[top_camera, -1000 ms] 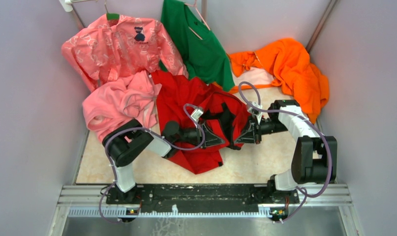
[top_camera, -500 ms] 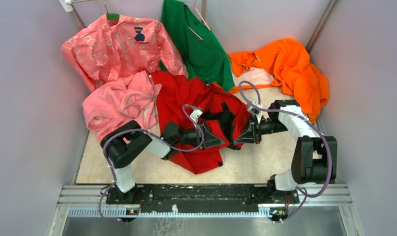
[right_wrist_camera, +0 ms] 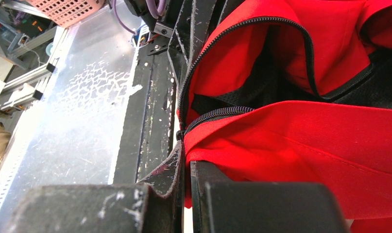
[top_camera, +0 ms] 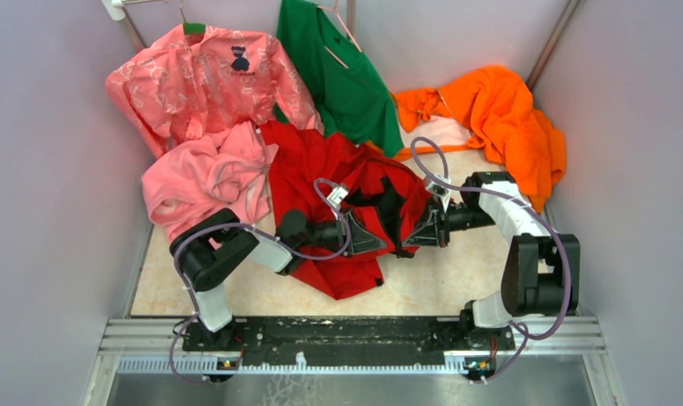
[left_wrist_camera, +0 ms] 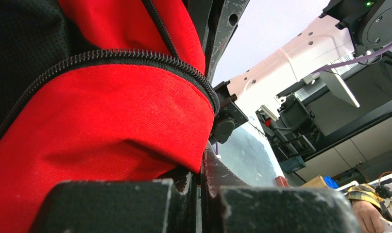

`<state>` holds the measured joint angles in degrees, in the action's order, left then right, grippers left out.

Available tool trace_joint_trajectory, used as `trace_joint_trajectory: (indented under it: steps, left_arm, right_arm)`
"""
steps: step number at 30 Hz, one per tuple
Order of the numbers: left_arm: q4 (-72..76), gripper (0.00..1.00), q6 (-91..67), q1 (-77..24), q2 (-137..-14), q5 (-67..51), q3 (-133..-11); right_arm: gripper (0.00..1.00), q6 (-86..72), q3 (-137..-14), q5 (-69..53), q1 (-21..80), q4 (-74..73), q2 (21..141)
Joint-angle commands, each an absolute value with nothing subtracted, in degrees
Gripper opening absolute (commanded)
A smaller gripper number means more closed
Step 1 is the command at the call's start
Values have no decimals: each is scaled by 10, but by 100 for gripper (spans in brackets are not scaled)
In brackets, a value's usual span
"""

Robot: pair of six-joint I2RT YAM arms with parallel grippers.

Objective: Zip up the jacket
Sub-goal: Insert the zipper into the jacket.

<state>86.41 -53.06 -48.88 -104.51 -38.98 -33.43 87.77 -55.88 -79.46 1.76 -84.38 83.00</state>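
Currently pinching jacket (top_camera: 321, 165) fabric beside zipper (left_wrist_camera: 135, 56) teeth with left end effector (top_camera: 380, 243); clamping another zipper edge with right end effector (top_camera: 410, 239); both close together over worktop (top_camera: 456, 283).

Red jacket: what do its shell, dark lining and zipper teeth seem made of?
The jacket shell looks like thin woven synthetic cloth, matte: a fine weave and soft folds show. The lining is black mesh, dotted with tiny holes. The zipper teeth look like dark plastic coil, dull rather than metallic, though that is uncertain.
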Motion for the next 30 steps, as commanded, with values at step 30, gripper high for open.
trace_joint_trajectory:
  steps: [30]
  left_arm:
    - [647,0,-413,-506,-963,-366,-370]
  right_arm:
    - [0,880,-571,-829,23,-842,834]
